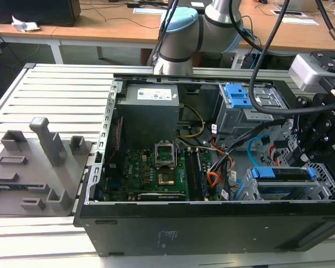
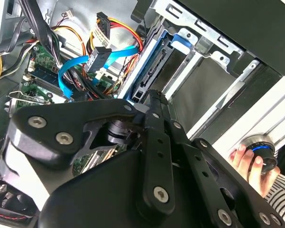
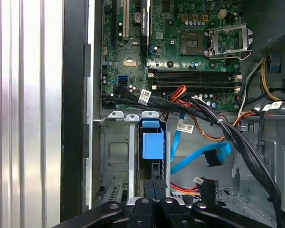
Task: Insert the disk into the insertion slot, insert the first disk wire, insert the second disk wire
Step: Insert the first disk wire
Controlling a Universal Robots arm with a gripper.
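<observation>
In the exterior view an open computer case [image 1: 212, 223] lies on the slatted worktop [image 1: 56, 95], toward its edge on the exterior view's right, with a grey fixture tray [image 1: 33, 167] near the opposite edge. The hand [image 1: 307, 151] hangs over the case's corner, just above the disk [image 1: 285, 174], which sits in the insertion slot [image 1: 330, 180]. The taller grey cage [image 1: 237, 111] stands behind. The second disk wire [image 1: 255, 146] loops between the two cages, and the first disk wire [image 1: 272, 152] shows just beside it. In the second wrist view the hand [image 2: 154, 97] points at the end of the disk [image 2: 145, 64] in the insertion slot [image 2: 206, 59]. The second disk wire [image 2: 71, 71] hangs loose among orange, yellow and black wires [image 2: 121, 26], and a person's fingers [image 2: 240, 159] rest on a knob [image 2: 259, 145] outside the case. In the first wrist view the hand [image 3: 159, 185] has its fingers drawn together, gripping nothing, close over the disk [image 3: 152, 142] in the insertion slot [image 3: 116, 152]. The second disk wire [image 3: 199, 159] lies free alongside, a black cable bundle [image 3: 247, 152] runs past it, and the motherboard [image 3: 180, 47] lies beyond.
</observation>
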